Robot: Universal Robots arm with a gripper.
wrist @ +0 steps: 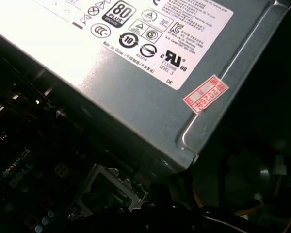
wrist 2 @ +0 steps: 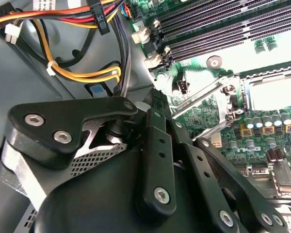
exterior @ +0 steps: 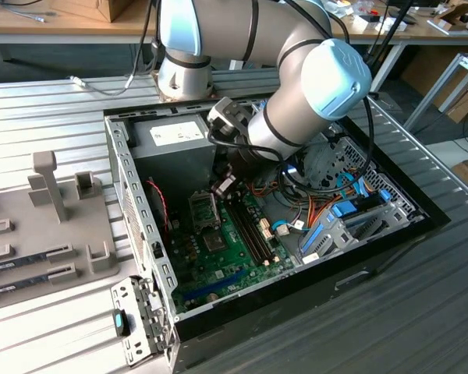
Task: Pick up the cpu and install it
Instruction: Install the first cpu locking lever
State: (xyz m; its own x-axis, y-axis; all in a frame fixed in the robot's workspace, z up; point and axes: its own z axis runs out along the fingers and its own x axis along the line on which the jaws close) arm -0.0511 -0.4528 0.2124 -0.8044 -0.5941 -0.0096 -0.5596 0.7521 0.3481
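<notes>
**Ana:** One step seems to be in hand, the install rather than the pick-up; would you agree?

**Ben:** I would, as a judgement. The arm [exterior: 296,86] reaches down into the open computer case [exterior: 122,183] on the worktop [exterior: 47,117]; the gripper [exterior: 222,187] hangs low over the green motherboard [exterior: 218,257], just beside the socket [exterior: 204,209] and below the power supply [exterior: 171,134].

**Ana:** And the cpu itself?

**Ben:** In the second wrist view a pale, silvery square [wrist 2: 274,92] lies inside the dark socket frame [wrist 2: 262,73]; I take that to be the cpu, lying flat in its seat; it is washed out by glare, so I would not swear to it. A thin retention lever [wrist 2: 203,97] stands tilted up beside the frame, so the socket looks unlatched to me.

**Ana:** How are the fingers set?

**Ben:** The fingers are pressed together; the second wrist view gives the black linkages from behind, not the tips; nothing I can see is pinched between them, and I cannot tell whether they touch the lever or the board.

**Ana:** What does the next move call for, then?

**Ben:** Small, careful motion, I would say; the space is tight; the memory slots [wrist 2: 223,24] run close on one side of the socket, and a bundle of orange, yellow and black cables [wrist 2: 82,73] hangs near the gripper's body; a sideways nudge could skew a chip that is not clamped; any pressing should be gentle and square to the board.
</notes>
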